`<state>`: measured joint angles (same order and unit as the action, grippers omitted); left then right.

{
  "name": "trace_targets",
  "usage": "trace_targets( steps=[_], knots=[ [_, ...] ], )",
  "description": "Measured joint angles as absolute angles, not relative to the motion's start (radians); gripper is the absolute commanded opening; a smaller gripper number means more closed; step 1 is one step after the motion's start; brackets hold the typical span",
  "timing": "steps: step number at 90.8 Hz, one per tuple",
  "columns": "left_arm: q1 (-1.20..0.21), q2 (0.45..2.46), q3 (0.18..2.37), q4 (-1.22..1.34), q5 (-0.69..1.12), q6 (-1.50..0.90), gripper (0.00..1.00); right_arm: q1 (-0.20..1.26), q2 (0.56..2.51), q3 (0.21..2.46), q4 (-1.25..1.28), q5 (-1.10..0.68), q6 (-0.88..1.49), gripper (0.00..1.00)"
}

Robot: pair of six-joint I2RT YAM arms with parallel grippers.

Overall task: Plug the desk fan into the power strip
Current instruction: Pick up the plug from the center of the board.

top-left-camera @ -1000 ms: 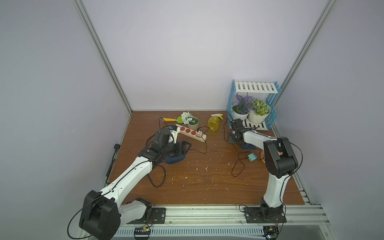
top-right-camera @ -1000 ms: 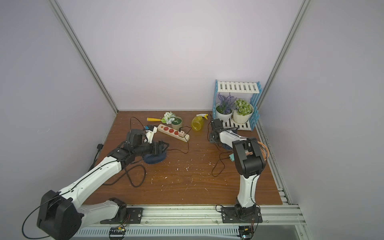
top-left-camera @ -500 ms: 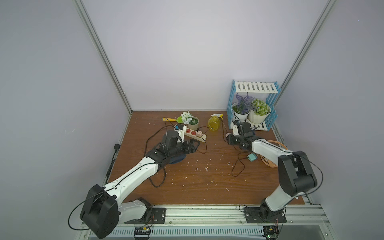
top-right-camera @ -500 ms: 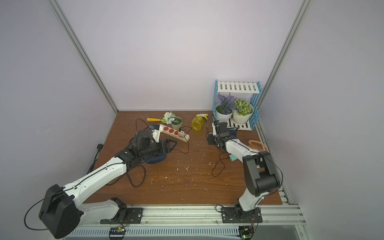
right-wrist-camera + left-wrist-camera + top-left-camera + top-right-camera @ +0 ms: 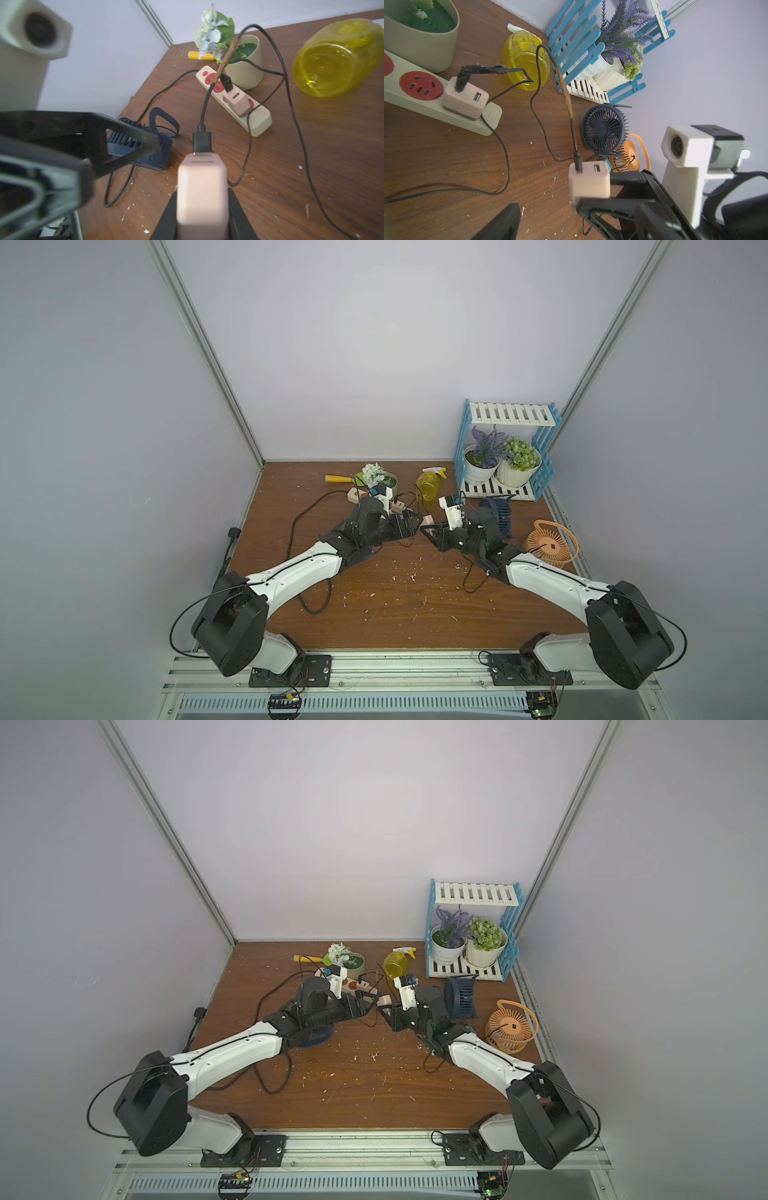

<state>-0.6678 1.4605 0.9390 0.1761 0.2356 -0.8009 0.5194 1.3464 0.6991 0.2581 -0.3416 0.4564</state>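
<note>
- Left arm (image 5: pixel 299 572): stretched low over the table (image 5: pixel 374 614) toward the centre.
- Left gripper (image 5: pixel 411 524): jaws spread wide, holding nothing, just beside the pink charger (image 5: pixel 201 187).
- Right arm (image 5: pixel 548 580): reaching in from the opposite side.
- Right gripper (image 5: pixel 202 209): pinching the pink charger, which has a black cable (image 5: pixel 204 110) plugged into it.
- Power strip (image 5: pixel 415 97): lying flat farther back beside the plant pot (image 5: pixel 425 52). A second pink charger (image 5: pixel 465 100) is plugged in near its end.

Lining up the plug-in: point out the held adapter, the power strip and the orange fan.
held adapter (image 5: pixel 201 187), right wrist view, middle of its pink body.
power strip (image 5: pixel 259 121), right wrist view, bare cream end.
orange fan (image 5: pixel 544 551), in a top view, front grille.
</note>
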Motion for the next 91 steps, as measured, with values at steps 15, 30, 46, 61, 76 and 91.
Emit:
trace_targets(
  steps=[15, 30, 46, 61, 76, 91],
  knots=[
    [-0.672, 1.504, 0.939, 0.237, 0.247, -0.85, 0.85, 0.555, 1.346, 0.685, 0.331, -0.347, 0.474, 0.09],
    [-0.682, 1.522, 0.939, 0.288, 0.266, -0.889, 0.7, 0.562, 1.346, 0.682, 0.379, -0.36, 0.492, 0.09],
    [-0.683, 1.527, 0.937, 0.339, 0.277, -0.92, 0.54, 0.565, 1.348, 0.676, 0.421, -0.37, 0.514, 0.09],
    [-0.685, 1.538, 0.934, 0.352, 0.285, -0.93, 0.4, 0.568, 1.352, 0.662, 0.435, -0.373, 0.521, 0.14],
    [-0.688, 1.539, 0.913, 0.352, 0.29, -0.922, 0.31, 0.572, 1.352, 0.643, 0.426, -0.365, 0.52, 0.41],
    [-0.688, 1.477, 0.904, 0.247, 0.251, -0.762, 0.3, 0.572, 1.334, 0.623, 0.406, -0.355, 0.529, 0.66]
  ],
)
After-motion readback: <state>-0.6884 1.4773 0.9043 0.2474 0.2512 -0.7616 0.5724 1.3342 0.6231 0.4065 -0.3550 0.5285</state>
